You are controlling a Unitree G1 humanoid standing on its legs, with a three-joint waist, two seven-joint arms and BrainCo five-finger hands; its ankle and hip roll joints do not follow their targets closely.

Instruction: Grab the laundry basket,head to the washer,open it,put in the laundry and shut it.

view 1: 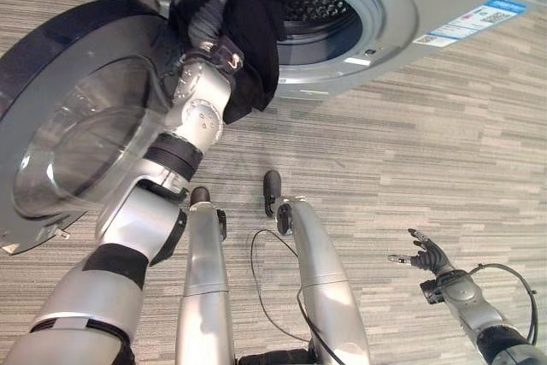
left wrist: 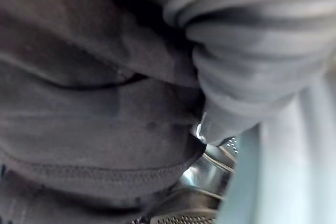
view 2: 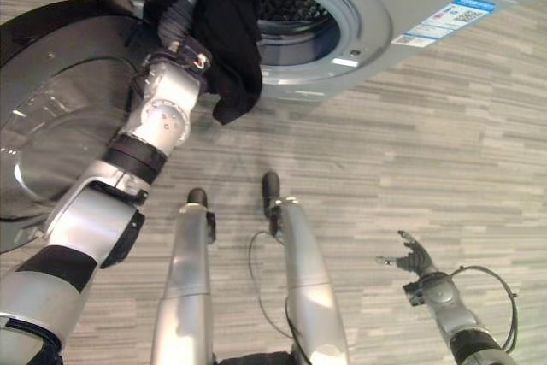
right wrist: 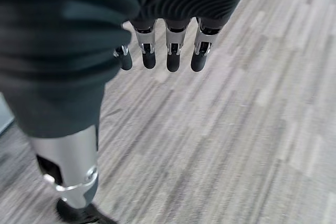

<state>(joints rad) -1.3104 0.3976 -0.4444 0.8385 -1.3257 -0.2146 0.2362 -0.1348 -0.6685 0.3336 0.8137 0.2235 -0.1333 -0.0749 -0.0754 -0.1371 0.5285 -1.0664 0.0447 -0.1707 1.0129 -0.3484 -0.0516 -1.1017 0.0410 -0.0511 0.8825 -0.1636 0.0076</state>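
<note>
At washer (view 1: 402, 6) mouth, left hand (view 1: 208, 23) against dark garment (view 1: 256, 36).

The washer (view 1: 410, 6) stood ahead, its door (view 1: 77, 126) swung open to the left. A garment (view 1: 252, 49) hung over the drum opening's lower rim, half inside, with the left hand (view 1: 209, 27) beside it. The right hand (view 1: 427, 256) hovered over the floor (view 1: 444, 151), well right.

A black garment (view 1: 256, 40) is hanging from the mouth of a silver-grey washer (view 1: 402, 19), just beside the left hand (view 1: 209, 19) in its dark ribbed cover. The washer's door (view 1: 77, 126) is showing a dark rim around clear glass. Grey, wood-striped flooring (view 1: 444, 151) is lying under the right hand (view 1: 427, 256), whose silver fingers are ending in dark tips. The garment's hem looks stitched, possibly in matching thread.
</note>
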